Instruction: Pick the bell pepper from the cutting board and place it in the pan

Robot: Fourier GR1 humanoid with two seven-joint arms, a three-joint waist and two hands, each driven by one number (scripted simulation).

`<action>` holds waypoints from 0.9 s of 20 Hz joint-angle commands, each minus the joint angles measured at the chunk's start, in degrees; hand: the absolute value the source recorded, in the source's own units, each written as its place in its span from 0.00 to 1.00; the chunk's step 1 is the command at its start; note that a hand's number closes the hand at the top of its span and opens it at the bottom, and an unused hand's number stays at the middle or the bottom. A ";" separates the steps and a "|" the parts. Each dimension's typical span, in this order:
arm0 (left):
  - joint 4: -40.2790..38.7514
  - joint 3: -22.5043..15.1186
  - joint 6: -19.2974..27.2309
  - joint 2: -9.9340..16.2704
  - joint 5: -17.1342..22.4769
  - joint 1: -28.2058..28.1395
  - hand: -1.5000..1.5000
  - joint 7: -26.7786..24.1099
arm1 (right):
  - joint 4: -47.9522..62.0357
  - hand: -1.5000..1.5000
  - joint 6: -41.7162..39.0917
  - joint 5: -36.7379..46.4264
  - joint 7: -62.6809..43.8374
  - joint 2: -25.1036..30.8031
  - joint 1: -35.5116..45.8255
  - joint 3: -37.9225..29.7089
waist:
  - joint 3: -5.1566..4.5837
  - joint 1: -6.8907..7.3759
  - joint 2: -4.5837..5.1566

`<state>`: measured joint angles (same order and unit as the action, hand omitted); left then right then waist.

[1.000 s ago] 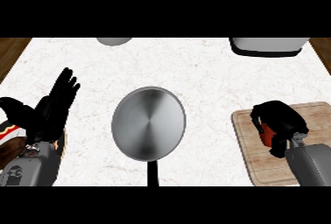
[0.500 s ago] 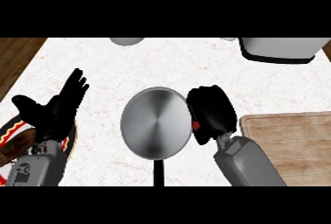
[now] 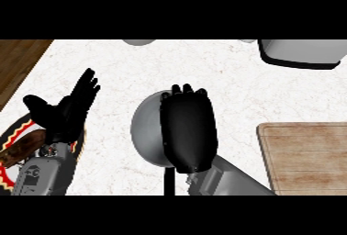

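Over the pan [image 3: 146, 133] the right hand [image 3: 188, 133] hovers back-up, hiding any pepper; its grasp I cannot tell. Placing step; next, release. Left hand [image 3: 68, 112] rests open.

Metal pan [image 3: 143, 131], wooden cutting board [image 3: 305, 156]

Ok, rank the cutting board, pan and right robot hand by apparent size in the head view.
Cutting board, though cropped.
Pan, partly hidden.
Right robot hand; nearer the camera, so unsure against the pan.
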<state>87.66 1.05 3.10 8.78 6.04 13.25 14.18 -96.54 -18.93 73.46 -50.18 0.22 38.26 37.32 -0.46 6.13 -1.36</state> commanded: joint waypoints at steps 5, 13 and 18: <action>-0.71 0.10 -0.43 -0.04 0.31 1.27 0.50 0.02 | 1.60 1.00 4.16 -4.85 -24.68 -0.20 11.27 6.45 | 0.14 -0.03 0.82; 0.22 1.50 1.00 0.06 -0.02 0.17 0.50 -0.75 | 6.83 1.00 10.88 -10.16 -32.38 -0.18 18.94 6.46 | 0.30 -2.16 1.11; 1.26 2.93 -0.01 1.23 0.78 -2.03 0.50 -1.93 | 12.03 1.00 16.07 -11.58 -29.26 -0.18 19.86 3.43 | 0.36 -3.28 1.43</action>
<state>88.45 3.10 3.27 9.72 6.50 12.73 13.47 -88.02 -7.29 64.30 -68.52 0.91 55.39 41.97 -0.13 3.38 -0.13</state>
